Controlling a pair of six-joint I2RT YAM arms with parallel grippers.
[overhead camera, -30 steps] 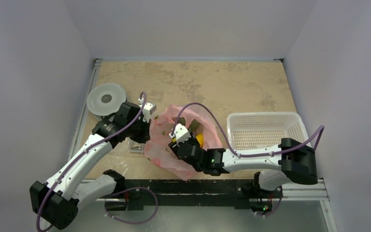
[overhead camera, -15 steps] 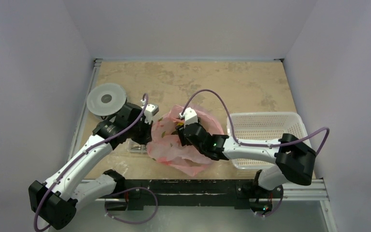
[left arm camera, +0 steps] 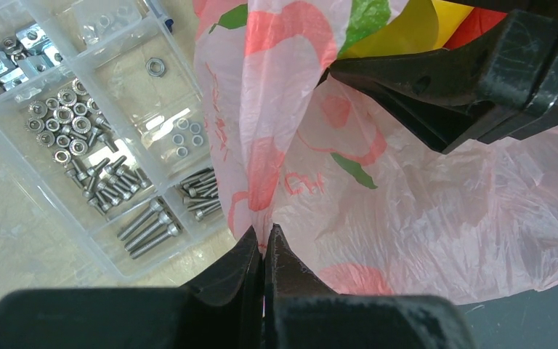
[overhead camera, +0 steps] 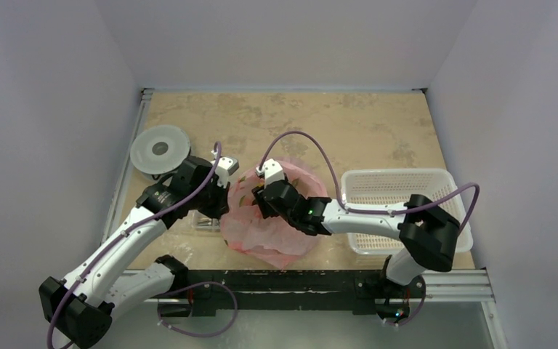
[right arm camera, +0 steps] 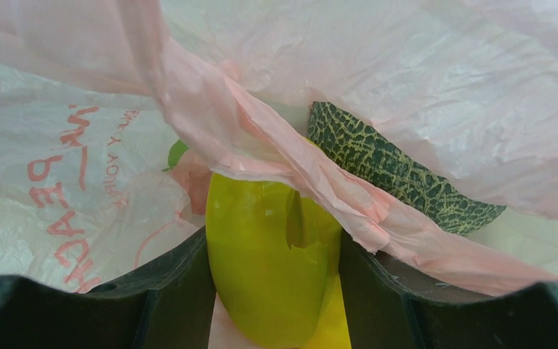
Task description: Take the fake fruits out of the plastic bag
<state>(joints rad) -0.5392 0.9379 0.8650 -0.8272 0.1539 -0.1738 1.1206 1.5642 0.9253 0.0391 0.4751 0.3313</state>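
Observation:
The pink plastic bag lies crumpled between the arms. My left gripper is shut on a fold of the bag at its left edge, also seen in the top view. My right gripper is inside the bag mouth, and its jaws are closed against both sides of a yellow-green oval fruit. A dark green netted fruit lies just beyond it under a pink bag strip. In the top view the right gripper is sunk in the bag and the fruits are hidden.
A clear box of screws and nuts lies left of the bag, under the left arm. A white perforated basket stands at the right. A round translucent disc lies at the far left.
My right gripper has moved toward the far side, deeper into the bag mouth. The yellow fruit seen from above a second ago is now hidden. The left gripper has held its grip.

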